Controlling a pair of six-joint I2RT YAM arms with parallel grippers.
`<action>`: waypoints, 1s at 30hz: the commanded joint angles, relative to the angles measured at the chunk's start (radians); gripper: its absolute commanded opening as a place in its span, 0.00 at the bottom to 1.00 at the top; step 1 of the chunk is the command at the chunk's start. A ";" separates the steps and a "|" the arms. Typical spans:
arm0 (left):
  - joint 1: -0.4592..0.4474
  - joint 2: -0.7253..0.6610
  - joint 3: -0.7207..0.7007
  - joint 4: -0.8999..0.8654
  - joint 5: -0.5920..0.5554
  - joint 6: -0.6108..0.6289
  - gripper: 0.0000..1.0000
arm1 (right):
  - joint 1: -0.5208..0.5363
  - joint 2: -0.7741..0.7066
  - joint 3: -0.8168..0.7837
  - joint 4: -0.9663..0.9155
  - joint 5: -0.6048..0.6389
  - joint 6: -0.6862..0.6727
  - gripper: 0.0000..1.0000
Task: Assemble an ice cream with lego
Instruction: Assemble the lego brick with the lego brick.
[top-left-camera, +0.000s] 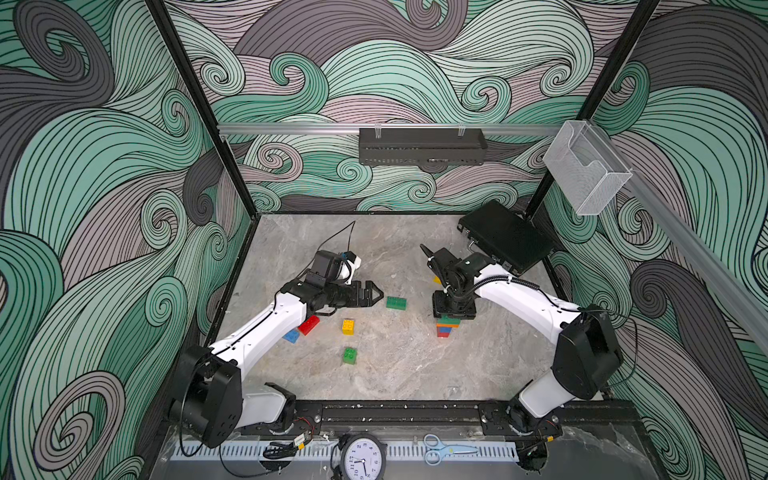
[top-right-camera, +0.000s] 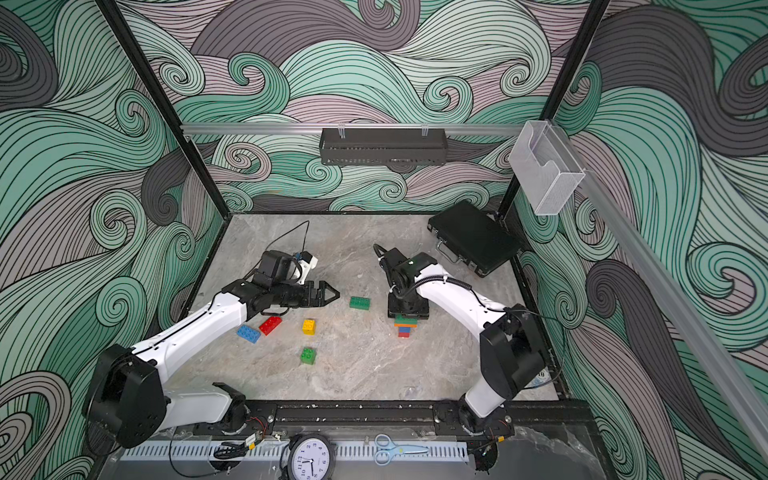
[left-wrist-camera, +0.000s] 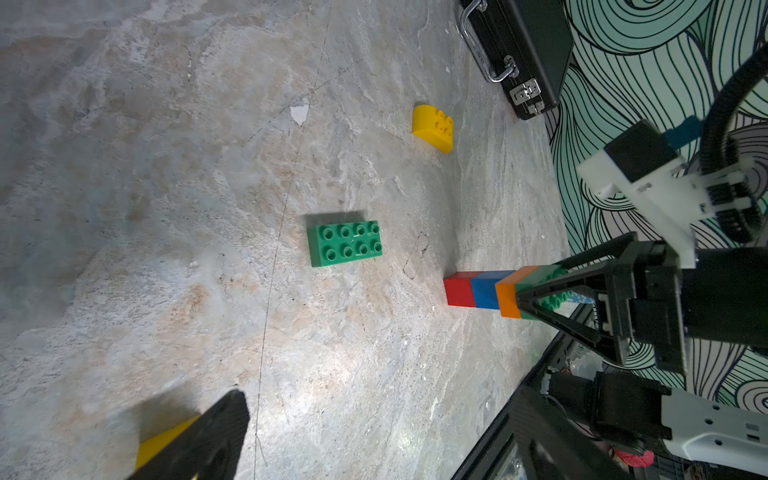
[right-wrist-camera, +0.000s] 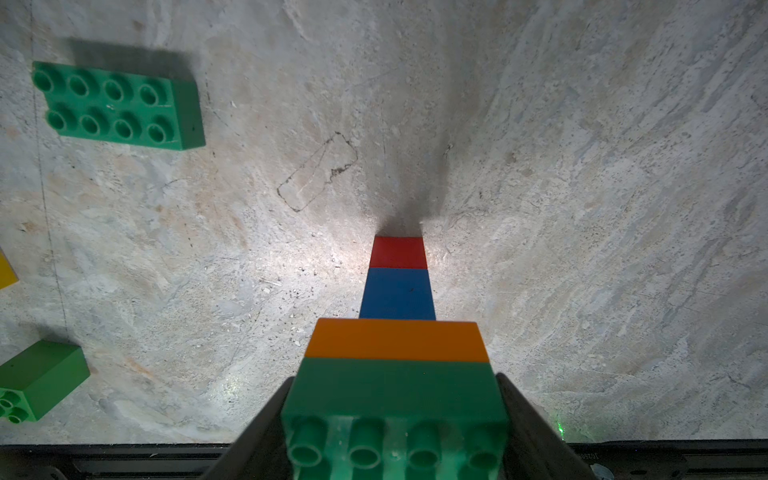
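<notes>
Closest to the lens, the top green brick (right-wrist-camera: 395, 415) sits clamped between the two fingers (right-wrist-camera: 266, 419) of the right gripper (right-wrist-camera: 394, 380), which stand about half apart and press its two sides. Under those fingers the stack (top-left-camera: 446, 326) runs down through an orange brick (right-wrist-camera: 397, 338), a blue brick (right-wrist-camera: 397, 294) and a red brick (right-wrist-camera: 399, 252) standing on the table (top-left-camera: 395, 374). Narrow below and wider above, it reads as a cone with the scoops to come (roughly half built, I would judge). Left to add are a long green brick (top-left-camera: 396, 303) just off the tips of the left gripper (top-left-camera: 376, 294), whose fingers gape fully and hold nothing. A yellow brick (top-left-camera: 348, 326), a small green brick (top-left-camera: 350, 355), a loose red brick (top-left-camera: 308, 324) and a loose blue brick (top-left-camera: 291, 335) lie back beside that arm. A round-topped yellow brick (left-wrist-camera: 433, 128) lies beyond the right fingers.
</notes>
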 joint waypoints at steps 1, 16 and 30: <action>-0.010 -0.022 0.014 -0.022 -0.015 0.004 0.99 | 0.003 0.125 -0.100 -0.013 -0.025 -0.025 0.58; -0.010 -0.025 0.017 -0.025 -0.026 0.007 0.98 | -0.007 0.096 -0.065 -0.035 -0.011 -0.021 0.65; -0.010 -0.029 0.019 -0.031 -0.036 0.009 0.99 | -0.006 0.069 -0.042 -0.035 -0.005 -0.012 0.71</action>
